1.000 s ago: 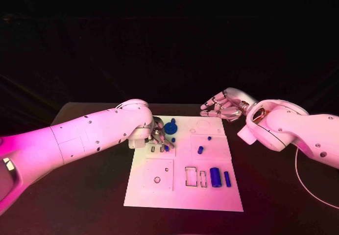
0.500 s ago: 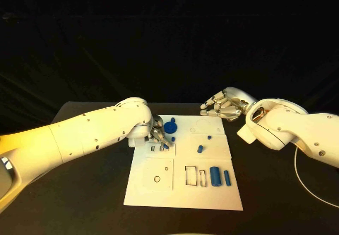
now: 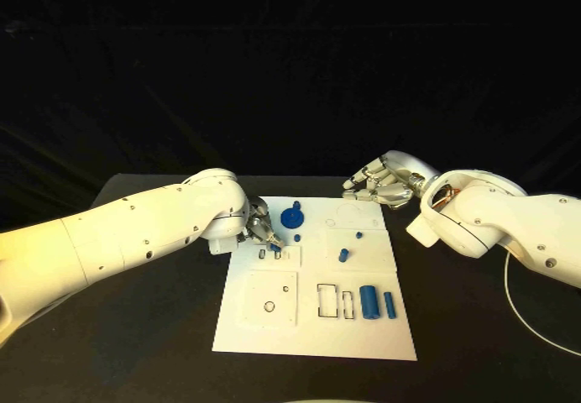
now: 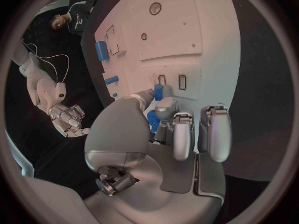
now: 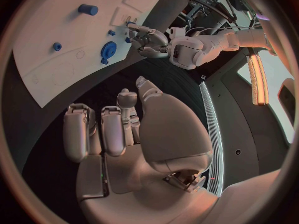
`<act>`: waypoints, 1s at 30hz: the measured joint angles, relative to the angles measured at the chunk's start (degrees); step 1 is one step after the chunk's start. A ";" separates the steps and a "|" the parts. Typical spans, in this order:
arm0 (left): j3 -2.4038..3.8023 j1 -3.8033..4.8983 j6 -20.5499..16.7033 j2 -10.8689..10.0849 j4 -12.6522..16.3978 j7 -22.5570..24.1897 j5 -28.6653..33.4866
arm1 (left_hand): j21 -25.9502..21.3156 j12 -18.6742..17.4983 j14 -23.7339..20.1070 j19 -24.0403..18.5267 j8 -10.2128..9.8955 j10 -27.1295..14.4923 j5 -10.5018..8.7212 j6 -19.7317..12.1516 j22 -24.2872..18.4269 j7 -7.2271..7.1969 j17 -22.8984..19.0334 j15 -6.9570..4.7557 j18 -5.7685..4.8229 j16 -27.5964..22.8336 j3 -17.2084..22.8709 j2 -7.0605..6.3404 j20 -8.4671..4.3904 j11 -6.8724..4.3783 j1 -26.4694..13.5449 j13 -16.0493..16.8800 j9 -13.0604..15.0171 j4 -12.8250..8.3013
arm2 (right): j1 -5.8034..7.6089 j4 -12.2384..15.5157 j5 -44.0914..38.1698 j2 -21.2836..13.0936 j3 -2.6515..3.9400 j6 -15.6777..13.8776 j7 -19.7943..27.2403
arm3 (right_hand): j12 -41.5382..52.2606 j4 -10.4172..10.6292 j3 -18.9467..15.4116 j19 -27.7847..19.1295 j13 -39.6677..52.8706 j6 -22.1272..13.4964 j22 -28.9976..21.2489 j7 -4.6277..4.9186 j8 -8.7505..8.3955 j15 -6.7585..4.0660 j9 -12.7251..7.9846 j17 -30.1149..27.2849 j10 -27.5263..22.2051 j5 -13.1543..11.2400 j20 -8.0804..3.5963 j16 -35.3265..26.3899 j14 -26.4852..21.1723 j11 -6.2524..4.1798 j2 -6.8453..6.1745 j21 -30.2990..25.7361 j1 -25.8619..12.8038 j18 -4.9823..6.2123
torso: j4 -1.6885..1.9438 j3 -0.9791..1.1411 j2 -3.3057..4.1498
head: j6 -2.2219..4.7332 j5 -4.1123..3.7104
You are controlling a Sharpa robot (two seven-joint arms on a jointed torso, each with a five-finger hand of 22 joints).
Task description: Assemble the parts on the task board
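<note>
**Left hand holds a small blue part at the board's upper left; right hand idle off the far corner**

No brand, label or readable writing shows on the task board [image 3: 317, 323], the parts or the arms.

The board lies lengthwise in the middle of the black surface [image 3: 145, 336], with bare dark margin along both long sides and along its near edge. The left hand [image 3: 262, 231] sits at the board's upper-left edge. In the left wrist view its fingers [image 4: 177, 134] are curled in, thumb and a finger pinching a small blue part [image 4: 158, 91] just above the narrow rectangular slots there.

A blue gear [image 3: 292, 218] stands just beside that hand. Two small blue pegs [image 3: 344, 254] lie near the board's middle. A larger blue cylinder [image 3: 369, 303] and a slim blue bar [image 3: 389, 304] lie side by side near the lower right, next to outlined rectangular recesses.

The right hand [image 3: 378, 186] hovers beyond the board's far right corner, fingers loosely curled, apart and holding nothing, clear of the board.
</note>
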 measured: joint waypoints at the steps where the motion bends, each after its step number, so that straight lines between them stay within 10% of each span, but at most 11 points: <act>1: 0.00 0.00 -0.51 -0.29 0.31 0.03 0.08 | 0.00 0.00 0.00 0.00 0.23 0.13 0.49 0.15 0.00 0.02 0.00 0.00 0.00 0.00 1.10 -0.35 0.00 -0.13 -0.77 0.00 0.20 -0.47 | 0.00 -0.02 0.00 0.01 0.00 0.03 0.00 | 0.00 0.00 0.00 0.00 0.00 0.00 0.00 0.00 0.00 0.00 0.00 0.00 0.00 0.00 0.00 0.00 0.00 0.00 0.00 0.00 0.00 0.00 | 0.02 0.01 0.00 | 0.00 0.03; 30: -0.38 -2.10 -4.95 -2.05 4.09 1.01 -3.27 | 0.00 0.00 0.00 0.00 0.75 0.40 1.97 0.55 -0.02 -0.13 -0.02 0.00 0.00 0.00 4.28 -1.79 0.01 -0.36 -3.09 0.16 1.13 -2.26 | -0.11 -0.17 -0.20 0.20 -0.10 0.89 -0.04 | 0.00 0.16 -0.16 0.00 -0.06 -0.01 -0.05 -0.01 0.00 0.00 -0.02 -0.06 0.01 0.33 0.00 0.00 0.00 0.01 0.00 0.00 0.00 -0.01 | -0.01 0.01 0.04 | -0.73 0.77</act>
